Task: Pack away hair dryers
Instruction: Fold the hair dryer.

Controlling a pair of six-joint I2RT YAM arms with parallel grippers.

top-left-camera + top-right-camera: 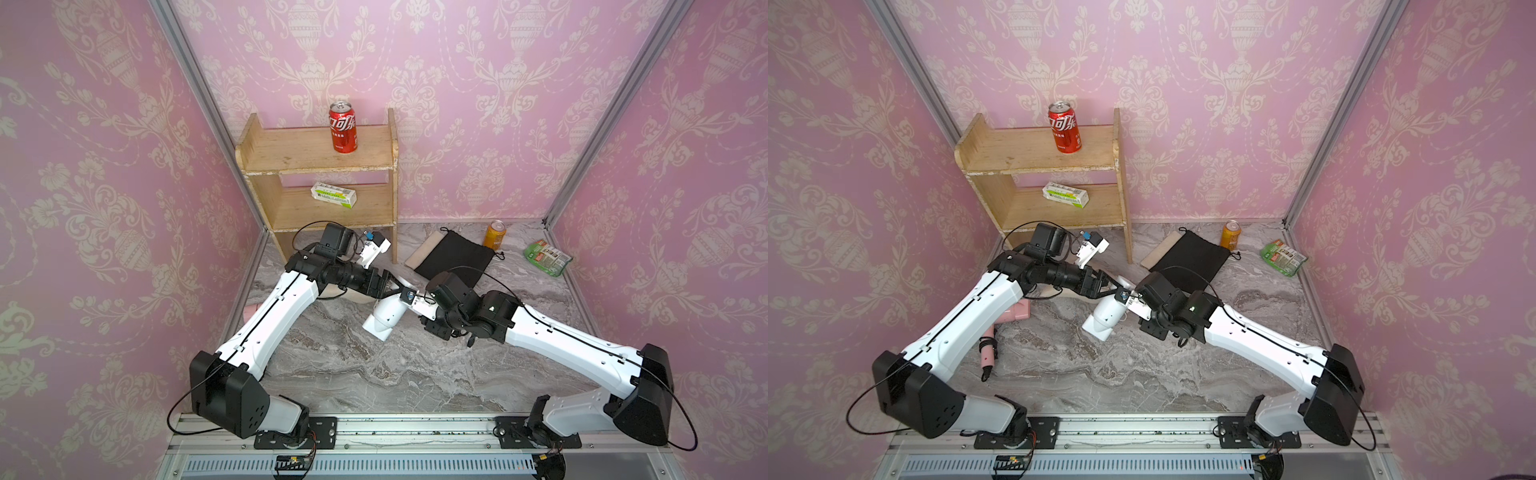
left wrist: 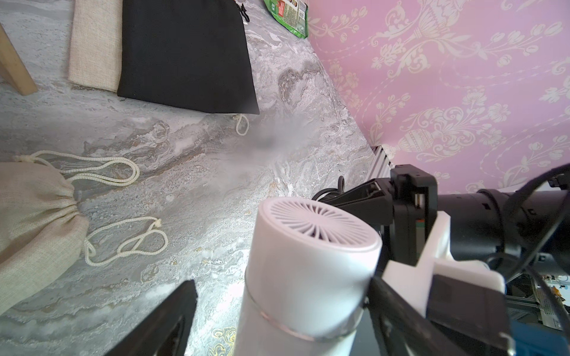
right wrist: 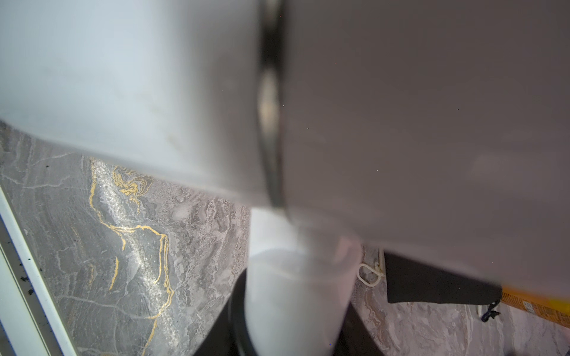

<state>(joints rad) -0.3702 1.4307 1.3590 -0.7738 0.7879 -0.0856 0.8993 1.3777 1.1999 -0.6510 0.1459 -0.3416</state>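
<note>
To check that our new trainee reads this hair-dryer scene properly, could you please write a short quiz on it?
1. True or false: the red can stands on the top board of the wooden shelf.
2. What lies on the table, partly hidden by the left arm? A. a pale pink hair dryer B. a blue towel C. a spoon
3. Which end effector is shut on the handle of the white hair dryer?
Key: 1 true; 2 A; 3 the right end effector.
</note>
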